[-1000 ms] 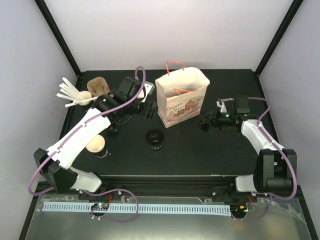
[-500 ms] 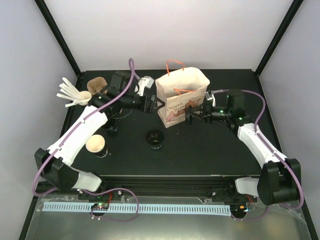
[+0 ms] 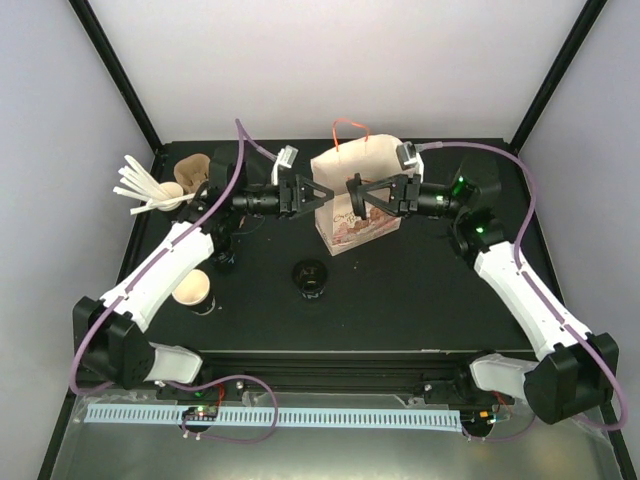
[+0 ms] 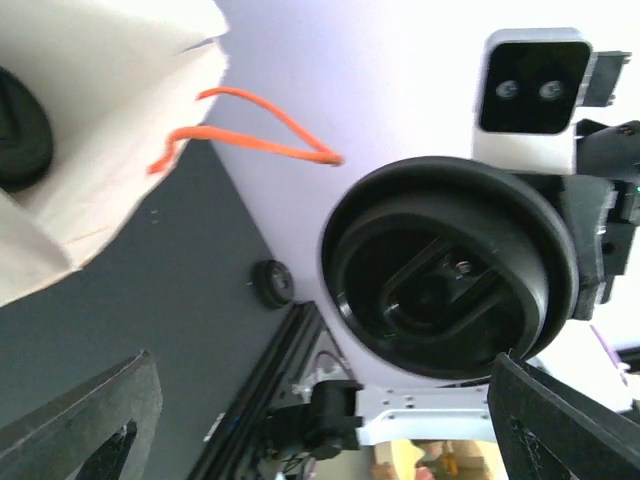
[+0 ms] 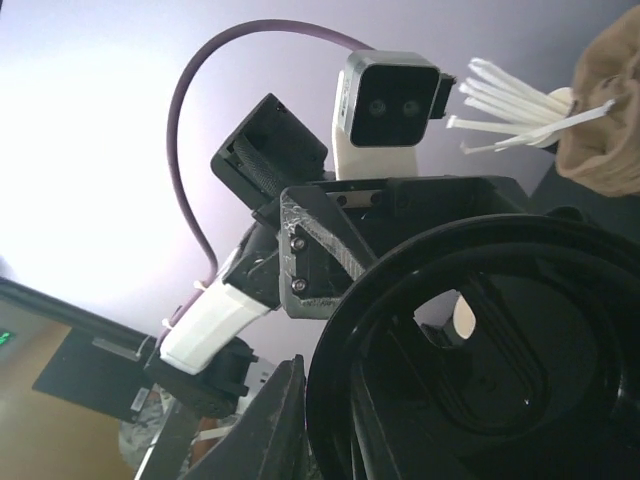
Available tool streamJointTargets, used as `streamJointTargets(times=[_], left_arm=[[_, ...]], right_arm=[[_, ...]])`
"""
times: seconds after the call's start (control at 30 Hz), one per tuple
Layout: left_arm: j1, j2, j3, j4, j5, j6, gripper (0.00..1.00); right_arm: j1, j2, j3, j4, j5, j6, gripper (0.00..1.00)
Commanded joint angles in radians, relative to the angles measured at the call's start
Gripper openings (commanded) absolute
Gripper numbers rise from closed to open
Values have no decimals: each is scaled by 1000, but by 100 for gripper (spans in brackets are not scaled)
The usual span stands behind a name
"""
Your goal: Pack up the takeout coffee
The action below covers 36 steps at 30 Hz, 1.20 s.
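Since a second ago both arms have risen higher and swung inward. The right gripper (image 3: 357, 192), then low beside the bag, now faces the left gripper (image 3: 318, 194) in mid-air. Nearest me, a lidless black cup (image 3: 192, 290), tan inside, sits by the left forearm. A lidded cup (image 3: 310, 277) stands mid-table, apart from the paper bag (image 3: 345, 228). Above them I see the right gripper clamped on a round black lid (image 4: 450, 270), its face turned toward the left wrist camera. The left fingers (image 4: 85, 420) are spread wide, holding nothing. The bag stands upright behind them. At far left are the stirrer cup (image 3: 165, 197) and, just beside it, a brown pulp carrier (image 3: 195, 172).
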Motion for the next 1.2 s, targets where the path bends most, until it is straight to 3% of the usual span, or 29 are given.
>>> streamJointTargets(times=[0.0, 0.13, 0.33, 0.53, 1.17], left_arm=[[4, -55, -25, 225, 77, -208, 93], [1, -112, -80, 338, 82, -276, 99], [1, -172, -130, 400, 76, -319, 99], [1, -194, -183, 538, 61, -462, 99], [5, -242, -217, 584, 51, -558, 94]], right_arm=[[54, 33, 46, 163, 32, 121, 16], [94, 50, 61, 201, 61, 144, 16], [138, 63, 62, 305, 120, 223, 15], [188, 66, 64, 368, 185, 272, 15], [284, 63, 91, 241, 260, 177, 14]])
